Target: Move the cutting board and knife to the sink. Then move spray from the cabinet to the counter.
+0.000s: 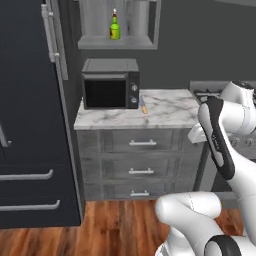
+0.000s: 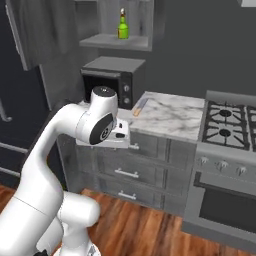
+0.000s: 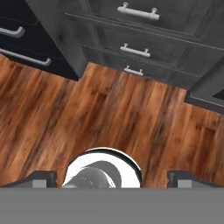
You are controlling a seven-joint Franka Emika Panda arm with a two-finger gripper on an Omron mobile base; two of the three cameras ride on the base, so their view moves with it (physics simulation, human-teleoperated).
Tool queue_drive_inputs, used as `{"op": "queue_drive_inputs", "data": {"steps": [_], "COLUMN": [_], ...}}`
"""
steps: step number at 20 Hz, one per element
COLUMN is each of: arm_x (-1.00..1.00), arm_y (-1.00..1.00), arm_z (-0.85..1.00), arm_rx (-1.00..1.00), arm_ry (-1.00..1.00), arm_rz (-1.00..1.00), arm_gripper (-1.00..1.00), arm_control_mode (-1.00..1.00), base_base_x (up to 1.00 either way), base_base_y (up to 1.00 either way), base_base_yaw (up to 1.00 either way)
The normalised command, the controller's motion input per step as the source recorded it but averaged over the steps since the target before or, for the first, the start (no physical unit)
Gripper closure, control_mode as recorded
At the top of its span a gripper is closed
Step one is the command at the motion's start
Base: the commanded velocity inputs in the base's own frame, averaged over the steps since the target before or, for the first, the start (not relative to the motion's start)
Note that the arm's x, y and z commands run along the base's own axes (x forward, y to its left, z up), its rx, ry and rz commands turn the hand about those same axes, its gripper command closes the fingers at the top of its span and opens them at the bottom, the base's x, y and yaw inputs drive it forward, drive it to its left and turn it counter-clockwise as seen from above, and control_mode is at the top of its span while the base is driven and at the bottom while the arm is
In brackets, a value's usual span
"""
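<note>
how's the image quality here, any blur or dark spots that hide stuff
Left base view: soft and low-res, the knife only an orange sliver on the counter, the fridge flat dark. Right base view: the spray label unreadable. Hand view: floor grain smeared, drawers dim.

I saw the green spray [image 1: 115, 28] upright in the cabinet [image 1: 140, 42] niche, the knife [image 1: 143, 105] flat on the marble counter [image 1: 165, 112].
</note>
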Motion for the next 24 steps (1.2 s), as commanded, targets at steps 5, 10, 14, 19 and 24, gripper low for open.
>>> {"op": "queue_drive_inputs", "data": {"steps": [5,10,14,19,24], "arm_x": [0.00,0.00,0.00,0.00,0.00], "arm_y": [0.00,0.00,0.00,0.00,0.00], "arm_z": [0.00,0.00,0.00,0.00,0.00], "arm_rx": [0.00,0.00,0.00,0.00,0.00], "arm_ry": [0.00,0.00,0.00,0.00,0.00], "arm_rz": [0.00,0.00,0.00,0.00,0.00], "arm_gripper": [-1.00,-1.00,-1.00,-1.00,-1.00], "arm_control_mode": [1.00,1.00,1.00,1.00,1.00], "base_base_x": [0.80,0.78,0.71,0.70,0.52], "base_base_y": [0.40,0.40,0.38,0.29,0.09], "base_base_yaw": [-0.22,-0.20,-0.19,-0.16,-0.06]}}
